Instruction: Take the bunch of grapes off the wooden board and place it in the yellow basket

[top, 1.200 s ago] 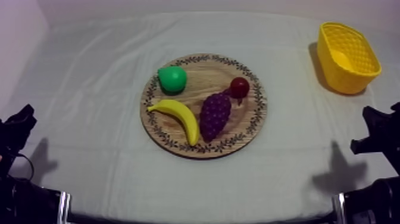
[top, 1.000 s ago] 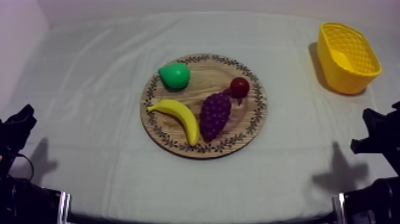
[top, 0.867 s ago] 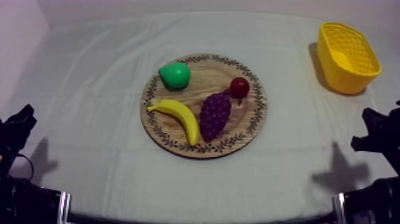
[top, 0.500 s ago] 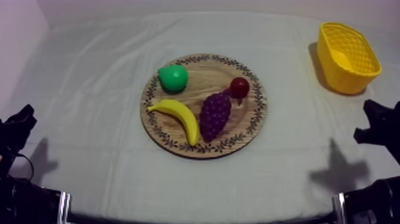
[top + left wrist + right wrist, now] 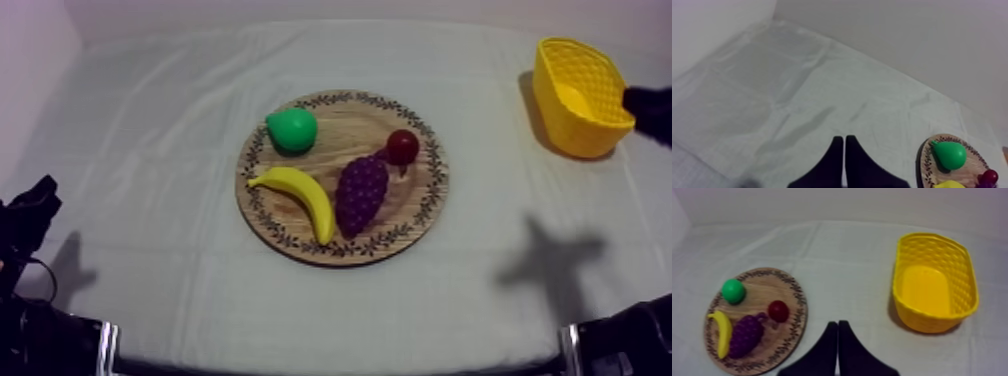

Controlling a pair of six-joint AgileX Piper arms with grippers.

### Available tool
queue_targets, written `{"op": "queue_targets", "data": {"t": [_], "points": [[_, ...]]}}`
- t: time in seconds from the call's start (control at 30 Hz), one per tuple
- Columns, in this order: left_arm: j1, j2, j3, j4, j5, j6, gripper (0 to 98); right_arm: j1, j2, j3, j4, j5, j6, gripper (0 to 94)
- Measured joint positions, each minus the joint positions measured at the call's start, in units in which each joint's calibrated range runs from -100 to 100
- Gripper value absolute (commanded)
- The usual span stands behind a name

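Right wrist view: right gripper [image 5: 837,324], fingers pressed together and empty, over the cloth [image 5: 852,263] between wooden board [image 5: 757,293] and yellow basket [image 5: 932,320]. Left gripper [image 5: 844,138] is likewise closed and empty. Top view: bunch of grapes [image 5: 361,193] lies on the board at frame centre, with the basket at upper right.

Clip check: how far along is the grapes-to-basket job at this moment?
Done: nothing; the bunch of grapes lies on the wooden board, and the yellow basket is empty. In hand: the right pincer, shut on nothing, hangs above the cloth between board and basket. Remaining: grasp, lift, carry, drop.
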Motion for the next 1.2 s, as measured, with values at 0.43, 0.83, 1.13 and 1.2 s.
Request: {"op": "queue_targets", "data": {"t": [0.43, 0.83, 1.13, 1.2], "points": [[0.0, 0.0, 0.0, 0.0, 0.0, 0.0, 0.1, -11.6, 24.0, -36.0, 1.4, 25.6, -8.8, 0.3], [0.0, 0.0, 0.0, 0.0, 0.0, 0.0, 0.1, -22.2, 40.4, -44.4, 3.9, 27.6, -18.2, 0.3], [0.0, 0.0, 0.0, 0.0, 0.0, 0.0, 0.1, -28.1, 49.7, -43.6, 7.8, 24.0, -25.2, 0.7], [0.0, 0.0, 0.0, 0.0, 0.0, 0.0, 0.1, -28.8, 51.5, -42.7, 8.2, 22.7, -26.4, 5.5]]}}
